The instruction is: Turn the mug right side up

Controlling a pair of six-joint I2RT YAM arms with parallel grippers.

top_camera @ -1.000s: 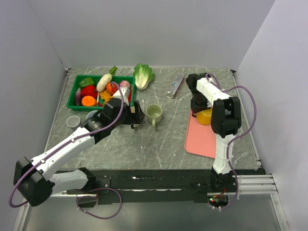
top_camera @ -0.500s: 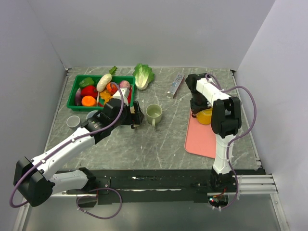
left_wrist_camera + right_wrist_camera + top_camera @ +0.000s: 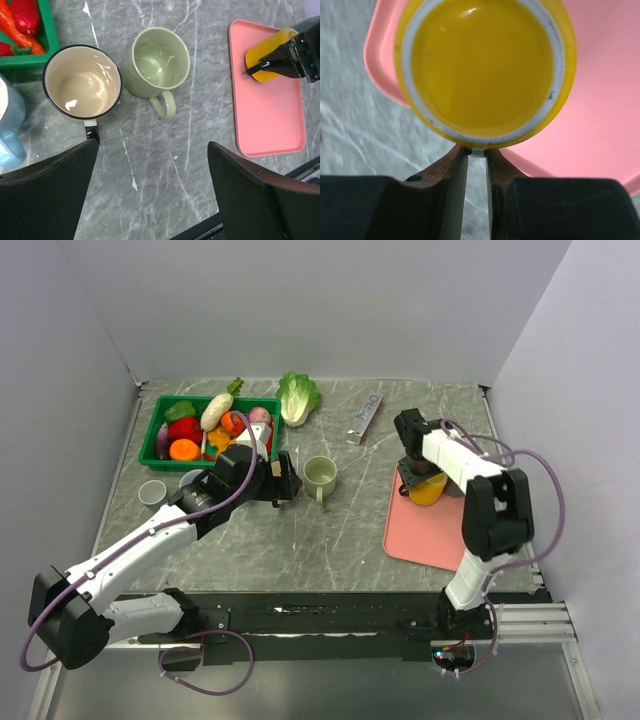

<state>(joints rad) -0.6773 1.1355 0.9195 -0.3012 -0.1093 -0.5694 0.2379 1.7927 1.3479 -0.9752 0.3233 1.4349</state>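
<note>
Yellow mug [image 3: 427, 486] is hanging in the right claw [image 3: 418, 472] over the far end of the pink tray [image 3: 420, 535], which is lying on the right side of the grey marbled counter [image 3: 300, 540]. From the left wrist view the mug is showing tipped onto its side rather than upright, and whether it is touching the tray cannot be told. In the right wrist view its round yellow face, ringed in white, is filling the frame; the two fingers are pinching narrowly on the handle, below the ring. Whether that face is the mouth or the base is unclear. The left claw [image 3: 283, 480] is hovering above the middle of the counter with its jaws spread wide, gripping nothing. Below it, a pale green mug [image 3: 156, 61] is standing upright with its handle pointing toward the arms. A cream enamel mug [image 3: 82, 82] with a black rim is sitting just beside it. A light blue cup [image 3: 7, 125] is showing at the frame's left edge. At the far left, a green basket [image 3: 160, 425] is holding toy vegetables. A cabbage [image 3: 297, 397] is lying just to its right.
</note>
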